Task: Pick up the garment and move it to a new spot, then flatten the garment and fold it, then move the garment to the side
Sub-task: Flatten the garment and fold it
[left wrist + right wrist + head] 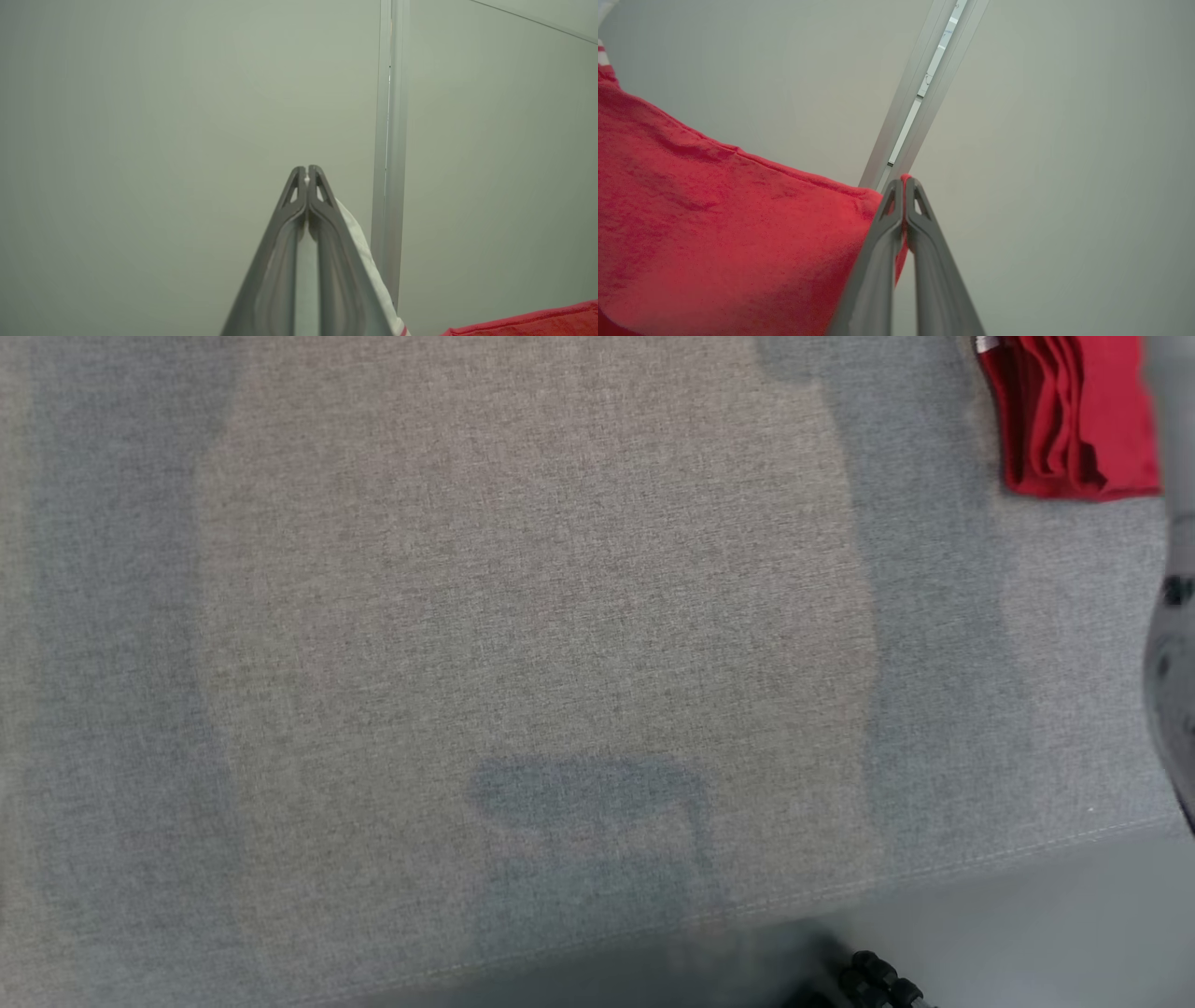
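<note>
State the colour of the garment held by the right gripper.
Red cloth garment; the right wrist view shows it best.

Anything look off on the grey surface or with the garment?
Nothing spilled or damaged. The red garment is held up out of the head view, pinched by the right gripper and, at its white trim, the left gripper.

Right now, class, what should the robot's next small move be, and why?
Probably carry the red garment toward the middle of the grey surface and lower it. The right gripper is shut on its edge, the left gripper seems shut on its white trim, and it is held up between them.
</note>
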